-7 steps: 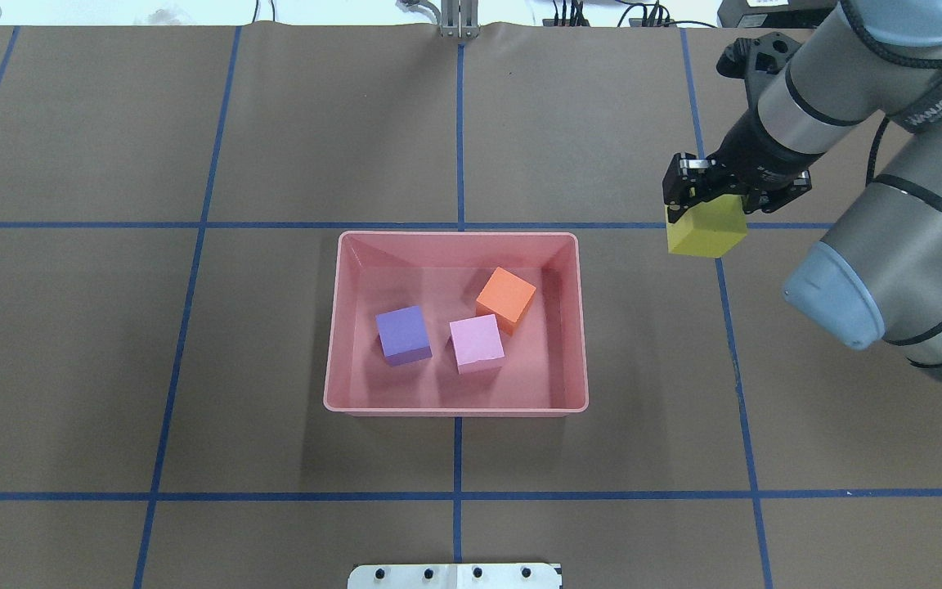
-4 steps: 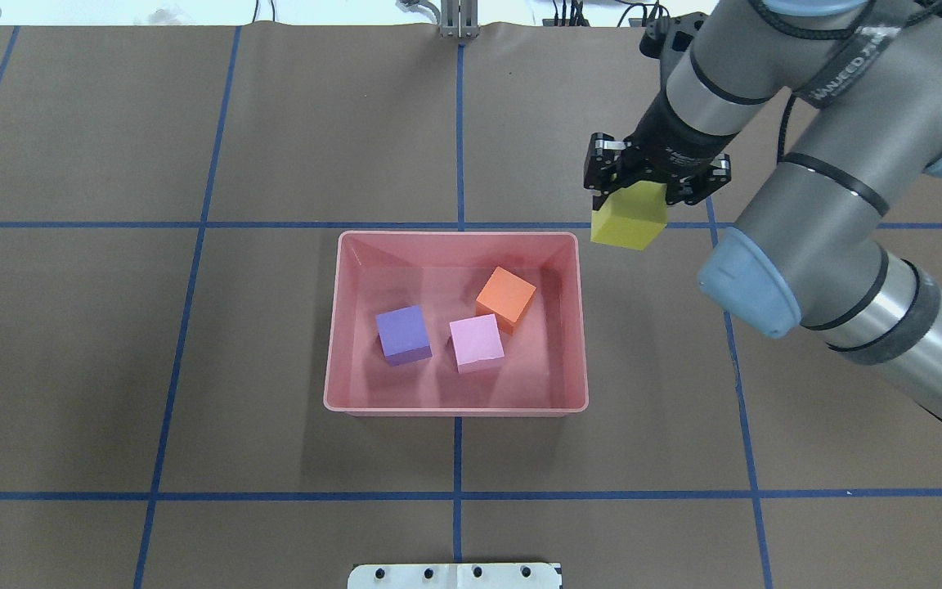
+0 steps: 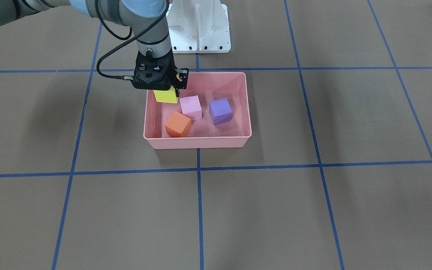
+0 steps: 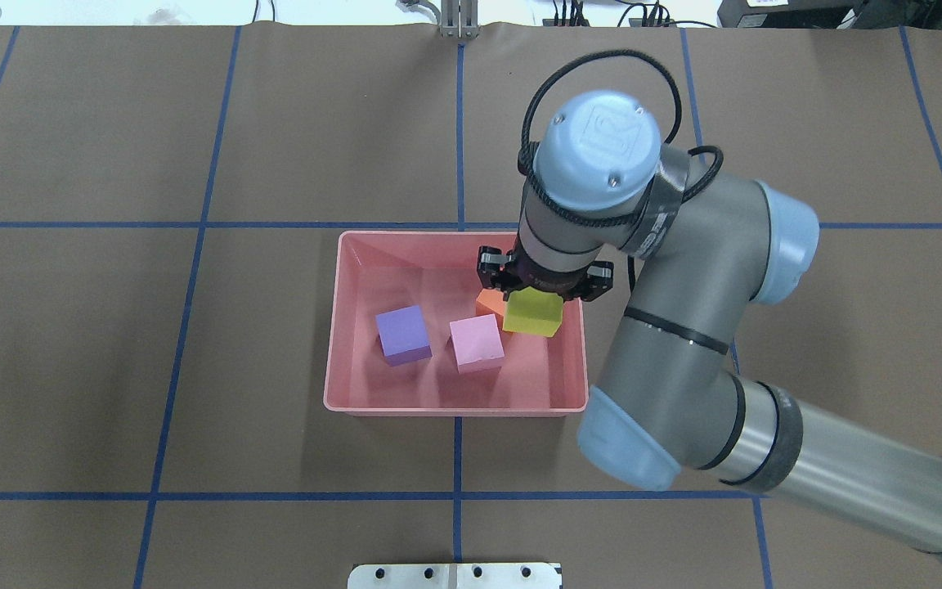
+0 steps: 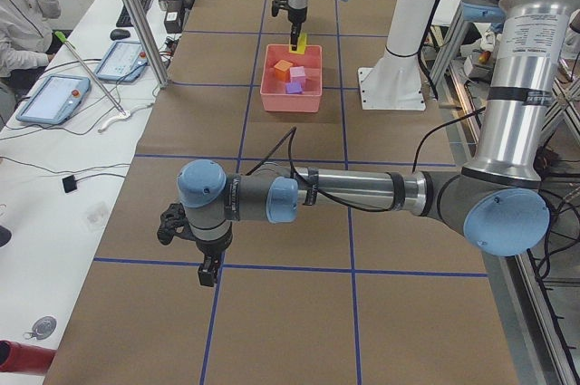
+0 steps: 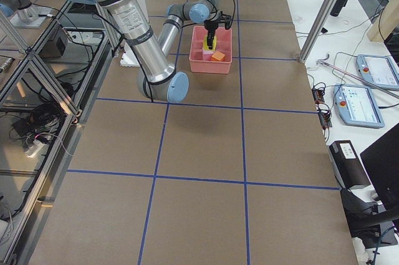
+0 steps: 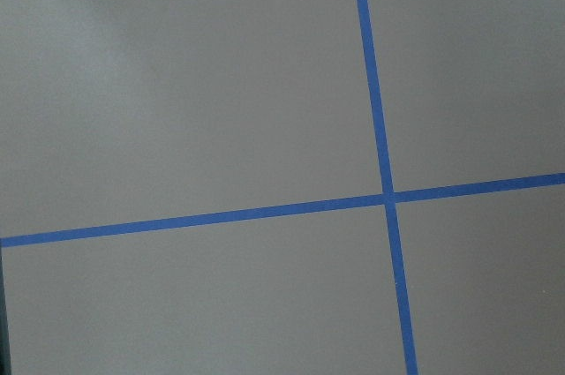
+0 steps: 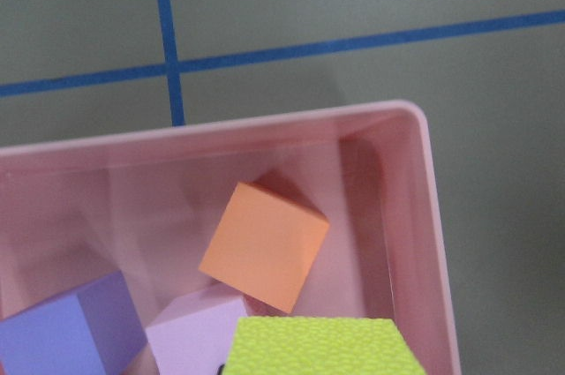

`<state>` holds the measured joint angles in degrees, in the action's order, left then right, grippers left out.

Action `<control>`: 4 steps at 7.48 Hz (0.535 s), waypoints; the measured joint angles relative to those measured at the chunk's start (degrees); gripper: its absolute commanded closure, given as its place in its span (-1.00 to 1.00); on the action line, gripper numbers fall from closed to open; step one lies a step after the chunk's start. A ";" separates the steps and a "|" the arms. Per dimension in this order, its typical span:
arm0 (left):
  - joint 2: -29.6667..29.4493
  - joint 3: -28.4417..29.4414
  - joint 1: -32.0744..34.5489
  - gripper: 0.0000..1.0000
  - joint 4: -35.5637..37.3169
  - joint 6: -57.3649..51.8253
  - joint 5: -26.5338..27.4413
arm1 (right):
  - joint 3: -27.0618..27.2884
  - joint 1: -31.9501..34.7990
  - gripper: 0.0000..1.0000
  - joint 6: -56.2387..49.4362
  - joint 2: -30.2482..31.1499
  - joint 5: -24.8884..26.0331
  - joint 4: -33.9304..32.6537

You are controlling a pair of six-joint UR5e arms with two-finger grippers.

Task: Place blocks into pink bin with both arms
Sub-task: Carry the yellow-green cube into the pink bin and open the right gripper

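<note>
The pink bin (image 4: 330, 368) sits at the table's middle. In it lie the purple block (image 4: 403, 334), the light pink block (image 4: 477, 343) and the orange block (image 4: 487, 302), which is partly hidden. My right gripper (image 4: 538, 288) is shut on the yellow block (image 4: 532, 313) and holds it over the bin's right part, above the floor. The front-facing view shows the same yellow block (image 3: 165, 96) in the right gripper (image 3: 163, 89). The right wrist view shows the yellow block (image 8: 318, 347) above the orange block (image 8: 265, 245). My left gripper (image 5: 208, 270) hangs over bare table far from the bin; I cannot tell whether it is open.
Blue tape lines cross the brown table. The white robot base (image 3: 201, 26) stands behind the bin. A metal post (image 4: 459, 16) stands at the far edge. An operator (image 5: 23, 4) sits at a side desk with tablets.
My right arm has carried the yellow block left and toward the robot, from beyond the bin's far right corner to over the bin's right part. The other blocks have not moved.
</note>
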<state>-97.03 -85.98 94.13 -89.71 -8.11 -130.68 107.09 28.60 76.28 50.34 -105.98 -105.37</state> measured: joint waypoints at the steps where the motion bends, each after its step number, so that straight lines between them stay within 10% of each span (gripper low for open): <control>1: 0.04 -0.02 0.00 -1.00 -0.02 -0.04 0.00 | 1.49 -1.90 -1.00 0.95 0.25 1.53 -2.37; 4: 0.21 -0.13 0.00 -1.00 -0.02 -0.09 0.01 | 4.84 -1.93 -1.00 -1.04 1.91 1.92 -6.04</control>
<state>-96.82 -86.12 94.13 -89.74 -8.19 -130.68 111.93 26.67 75.25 52.25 -104.05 -111.41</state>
